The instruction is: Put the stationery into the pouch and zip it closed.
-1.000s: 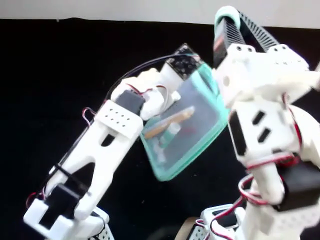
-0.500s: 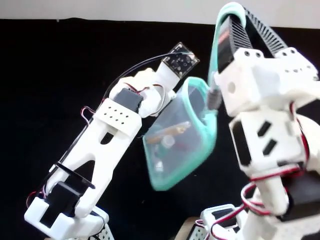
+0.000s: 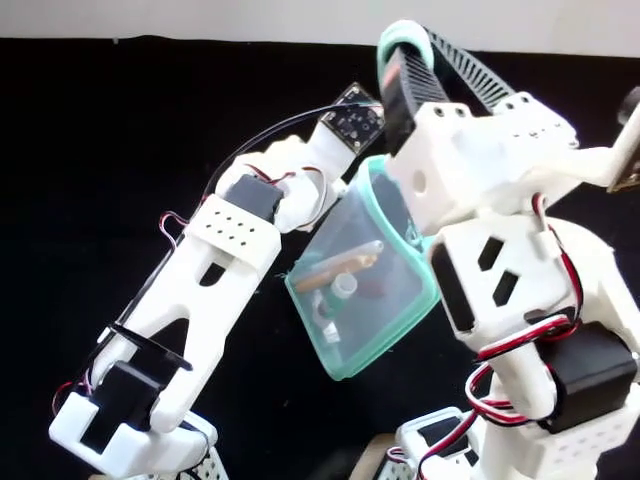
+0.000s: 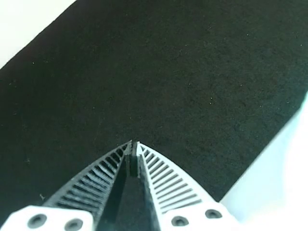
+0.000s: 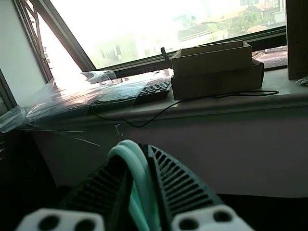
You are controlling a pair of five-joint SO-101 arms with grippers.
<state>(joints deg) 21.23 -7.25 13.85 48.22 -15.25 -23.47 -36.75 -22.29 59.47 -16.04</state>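
A clear pouch (image 3: 372, 300) with teal edging hangs in the air between the two arms, tilted. Inside it lie a brown pencil-like stick (image 3: 340, 268) and a white-capped item (image 3: 342, 288). My right gripper (image 3: 404, 48) is raised above the pouch, shut on its teal strap (image 5: 131, 161); in the right wrist view the strap shows between the fingers of that gripper (image 5: 135, 148). My left arm comes in from the lower left, its wrist camera (image 3: 354, 119) by the pouch's upper edge. My left gripper (image 4: 133, 144) is shut over the black cloth, with nothing seen between its fingers.
Black cloth (image 3: 120, 150) covers the table up to a pale wall at the back. The arm bases (image 3: 130, 440) stand at the front edge. Beyond the table, a sill holds a cardboard box (image 5: 216, 67) and a keyboard (image 5: 130, 91).
My right gripper has shifted left. The pouch has shifted a little, still hanging tilted, and its contents lie about where they did inside it. The left arm has barely moved.
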